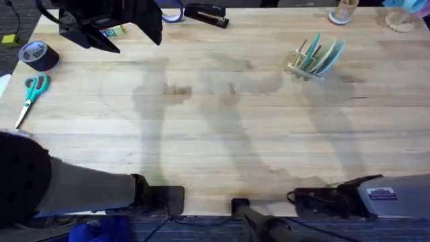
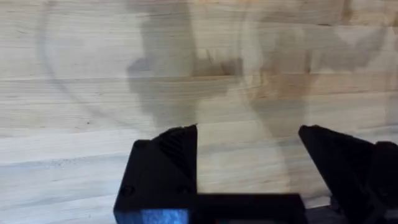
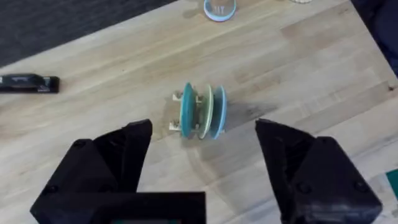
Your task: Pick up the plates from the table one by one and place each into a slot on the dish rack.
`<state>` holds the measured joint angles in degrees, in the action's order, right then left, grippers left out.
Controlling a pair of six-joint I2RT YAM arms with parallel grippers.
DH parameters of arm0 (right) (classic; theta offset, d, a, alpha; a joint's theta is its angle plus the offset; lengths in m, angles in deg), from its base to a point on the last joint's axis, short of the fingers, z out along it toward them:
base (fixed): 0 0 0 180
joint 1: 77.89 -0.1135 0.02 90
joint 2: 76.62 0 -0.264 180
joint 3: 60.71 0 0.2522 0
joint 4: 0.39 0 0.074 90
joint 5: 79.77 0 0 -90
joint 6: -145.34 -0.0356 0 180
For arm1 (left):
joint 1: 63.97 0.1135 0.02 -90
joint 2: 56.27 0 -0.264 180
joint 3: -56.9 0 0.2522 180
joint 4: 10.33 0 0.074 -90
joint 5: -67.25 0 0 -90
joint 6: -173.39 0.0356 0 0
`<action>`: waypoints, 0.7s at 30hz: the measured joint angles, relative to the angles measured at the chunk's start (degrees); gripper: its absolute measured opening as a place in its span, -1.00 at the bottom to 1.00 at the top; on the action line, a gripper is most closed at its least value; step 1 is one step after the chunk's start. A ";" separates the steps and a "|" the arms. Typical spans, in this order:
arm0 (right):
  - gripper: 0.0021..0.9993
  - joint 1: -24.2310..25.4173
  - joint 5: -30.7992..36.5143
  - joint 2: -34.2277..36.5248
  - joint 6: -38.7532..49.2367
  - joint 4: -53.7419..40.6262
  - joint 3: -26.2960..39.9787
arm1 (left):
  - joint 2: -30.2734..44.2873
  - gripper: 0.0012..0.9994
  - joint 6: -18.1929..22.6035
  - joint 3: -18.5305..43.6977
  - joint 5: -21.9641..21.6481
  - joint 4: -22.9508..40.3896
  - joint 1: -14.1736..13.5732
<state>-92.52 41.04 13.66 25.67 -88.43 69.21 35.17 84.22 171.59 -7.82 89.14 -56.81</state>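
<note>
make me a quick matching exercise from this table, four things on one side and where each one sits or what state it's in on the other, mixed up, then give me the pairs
Things:
1. plates
2. scissors
3. dark tape roll
4. left tool

Places or states:
A. open over bare wood
B. flat near the table's left edge, teal handles
C. standing on edge in the dish rack
D. far left corner, beyond the scissors

Pairs: 1-C, 2-B, 3-D, 4-A

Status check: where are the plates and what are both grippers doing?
Both grippers empty, jaws open, pulled back near the bases. Plates upright in the dish rack. Nothing in the way.
</note>
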 joint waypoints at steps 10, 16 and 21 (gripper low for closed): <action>0.99 0.02 0.00 0.00 0.13 -0.85 0.00 | 0.00 0.99 0.02 0.00 0.00 0.03 0.00; 0.99 0.00 0.00 0.00 0.13 -0.85 0.00 | 0.00 0.99 0.02 0.00 0.00 0.28 0.00; 0.99 0.02 0.00 0.00 0.13 -0.85 0.00 | 0.00 0.99 0.02 0.00 0.00 0.27 0.00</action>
<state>-92.51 41.04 13.66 25.80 -89.28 69.21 35.17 84.23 171.59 -7.82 89.41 -56.81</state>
